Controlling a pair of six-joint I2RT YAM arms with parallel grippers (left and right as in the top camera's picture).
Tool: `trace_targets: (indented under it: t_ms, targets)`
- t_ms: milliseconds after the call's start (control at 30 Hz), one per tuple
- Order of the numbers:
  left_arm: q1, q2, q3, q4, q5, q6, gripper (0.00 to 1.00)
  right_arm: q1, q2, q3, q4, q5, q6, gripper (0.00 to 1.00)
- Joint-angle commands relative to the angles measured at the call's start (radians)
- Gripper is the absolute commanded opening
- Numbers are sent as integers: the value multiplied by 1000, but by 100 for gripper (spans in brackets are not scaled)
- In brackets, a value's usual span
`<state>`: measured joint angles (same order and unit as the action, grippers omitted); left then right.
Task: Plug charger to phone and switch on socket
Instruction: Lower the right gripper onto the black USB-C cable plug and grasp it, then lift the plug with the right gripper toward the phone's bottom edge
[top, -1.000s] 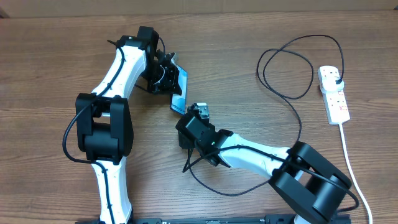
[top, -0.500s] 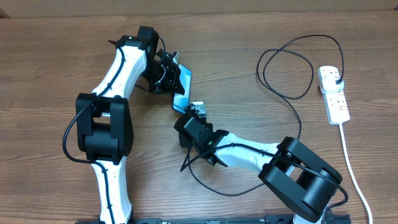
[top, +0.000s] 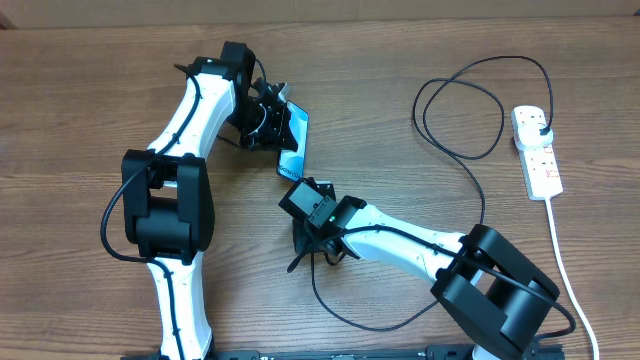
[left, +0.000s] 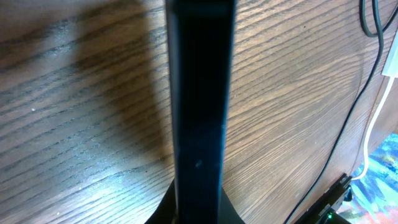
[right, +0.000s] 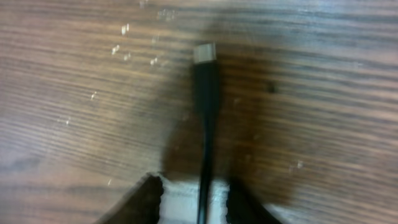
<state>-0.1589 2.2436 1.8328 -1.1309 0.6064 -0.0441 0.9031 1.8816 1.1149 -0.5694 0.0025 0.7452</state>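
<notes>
Left gripper (top: 268, 122) is clamped tight on the phone (top: 294, 140), which sits tilted up on edge over the table (top: 80, 80). The cyan screen shows from above and the phone's lower end is just beside the right arm's wrist. Left wrist view gives only the phone's dark edge, dead centre.

Right gripper (right: 198, 191) is partly open, fingers (right: 149, 193) straddling the charger (right: 205, 112). There's a gap on each side at the tips, so we read it as not pinched. Tip (right: 204, 53) sticks out ahead, on or just over the wood; we can't tell which. The rest of the charger loops across to its plug (top: 540, 122) in the socket (top: 536, 152), far right.

Step in hand, as we judge it: get a firm hold behind the tip, then mate it to the phone.
- Close on the stiff moulded part, not the floppy cable.
- Leave only a short stub ahead of the fingers so it can't buckle.
- Square the tip to the phone's end before pushing.
- Push along the phone's long axis so the left grip takes the load.

No view shows the port, so we go slow. Socket switch comes last.
</notes>
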Motion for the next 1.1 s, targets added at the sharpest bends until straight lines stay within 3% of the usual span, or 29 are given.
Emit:
trace_targets:
  t_ms: [0, 567, 833, 933, 1033, 1067]
  targets:
    - [9, -7, -2, 2, 42, 30, 4, -1, 26, -23, -12, 6, 14, 41]
    - [9, -7, -2, 4, 101, 69, 4, -1, 43, -36, 76, 136, 10, 39]
    - [9, -7, -2, 18, 113, 72, 4, -1, 43, -36, 107, 154, 6, 31]
    - [9, -7, -2, 26, 139, 111, 4, -1, 43, -36, 109, 156, 6, 25]
    - [9, -7, -2, 16, 146, 127, 4, -4, 42, -35, 99, 154, 6, 4]
    - [9, -7, -2, 8, 151, 127, 4, -9, 32, -29, 67, 142, 18, 4]
